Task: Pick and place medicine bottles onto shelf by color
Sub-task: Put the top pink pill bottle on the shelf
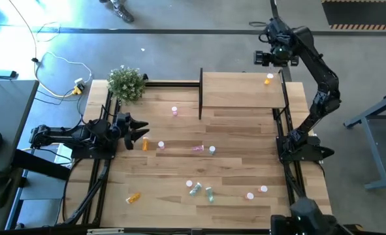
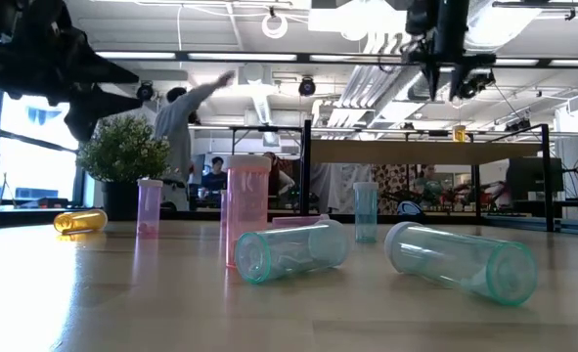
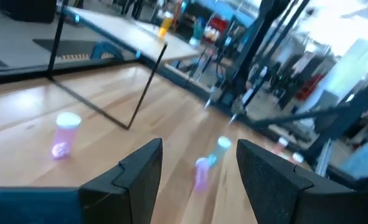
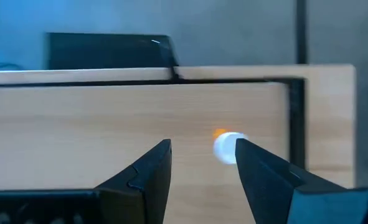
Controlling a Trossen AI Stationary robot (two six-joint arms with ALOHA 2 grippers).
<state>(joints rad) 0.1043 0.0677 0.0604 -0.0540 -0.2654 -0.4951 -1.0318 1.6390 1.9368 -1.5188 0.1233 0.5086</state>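
Note:
An orange white-capped medicine bottle (image 4: 227, 148) stands upright on the light-wood shelf (image 1: 241, 91), near its far right corner (image 1: 269, 79). My right gripper (image 4: 202, 144) hangs open above the shelf, clear of that bottle (image 2: 459, 133), with nothing between its fingers. At the table's left edge my left gripper (image 1: 139, 124) stays level and open, empty. Ahead of the left gripper (image 3: 199, 146) a pink bottle (image 3: 65, 134) stands and another pink bottle (image 3: 203, 169) lies on its side. Further pink, green and orange bottles lie or stand across the tabletop (image 1: 199, 189).
A potted plant (image 1: 126, 82) stands at the far left corner well left of the shelf's dark upright frame (image 1: 200, 94). An orange bottle (image 1: 144, 143) lies close to my left gripper. Two green bottles (image 2: 289, 252) lie near the table's near edge. People move in the room behind.

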